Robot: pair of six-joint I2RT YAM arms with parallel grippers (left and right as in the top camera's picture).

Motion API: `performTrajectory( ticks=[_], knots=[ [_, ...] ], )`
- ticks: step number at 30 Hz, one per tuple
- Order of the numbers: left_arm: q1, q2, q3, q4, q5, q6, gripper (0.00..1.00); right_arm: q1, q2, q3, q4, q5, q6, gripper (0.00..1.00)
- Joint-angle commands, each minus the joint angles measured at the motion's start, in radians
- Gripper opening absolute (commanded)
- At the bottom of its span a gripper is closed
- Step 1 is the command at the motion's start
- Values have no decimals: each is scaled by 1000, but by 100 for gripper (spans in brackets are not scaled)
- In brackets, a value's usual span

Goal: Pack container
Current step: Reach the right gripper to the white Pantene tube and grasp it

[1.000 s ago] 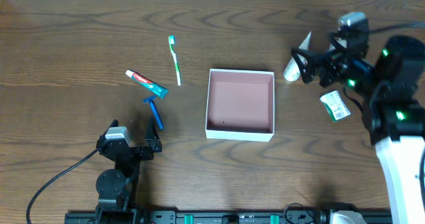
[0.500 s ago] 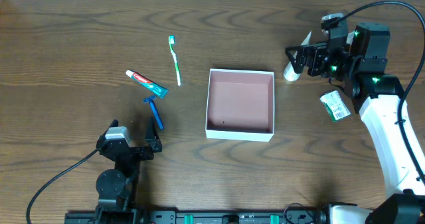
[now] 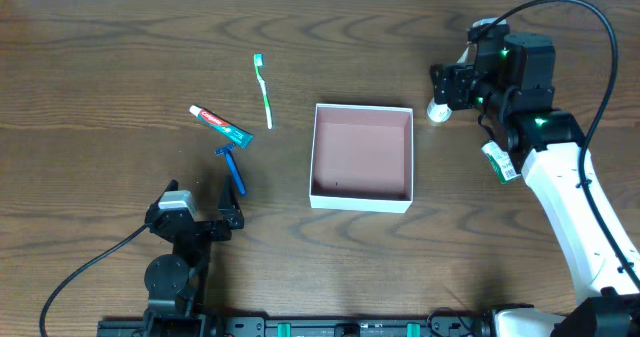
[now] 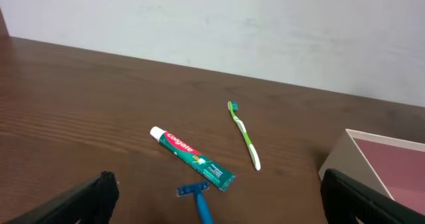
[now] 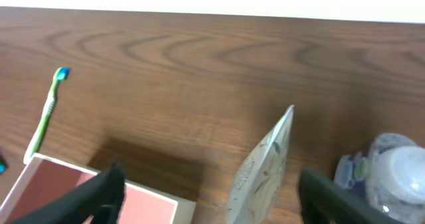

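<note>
So the right gripper (image 3: 446,83) is hanging over the far right part of the table (image 3: 120,37). Its fingers (image 5: 99,194) are sitting spread wide apart, not pinching anything. A white tube (image 5: 262,165) is lying between them in the wrist view, crimped end pointing away, and from overhead the arm is covering most of it. Just right of the tube a small bottle (image 5: 388,167) with a white cap is showing, but it's pretty blurry and I can't tell what it is exactly. A green packet (image 3: 500,163) is lying on the wood by that arm, half tucked under it.

The left gripper (image 3: 198,215) is sitting at the near left of the table with its fingers (image 4: 80,201) also spread wide, gripping nothing. Out in front of it a blue razor (image 3: 232,167), a tube of toothpaste (image 3: 221,125) and a green toothbrush (image 3: 263,90) are lying loose. The razor head is lying just beside the toothpaste's tail, and the toothbrush is lying a bit further off, toward the box.

The container (image 3: 360,203) is sitting in the middle of the table between those two bunches of stuff, nearer the right gripper than the left one. Its open top is showing fully from overhead. Inside, only the pinkish-brown floor is showing, with a tiny dark speck near the front left corner.
</note>
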Motion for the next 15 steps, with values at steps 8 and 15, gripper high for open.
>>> performTrajectory(
  ticks=[8,15],
  knots=[
    [3,-6,-21,-36,-9,-1,98,7,33,12,10,131,87,66],
    [3,-6,-21,-37,-9,-1,98,8,95,12,25,132,117,55]
  ],
)
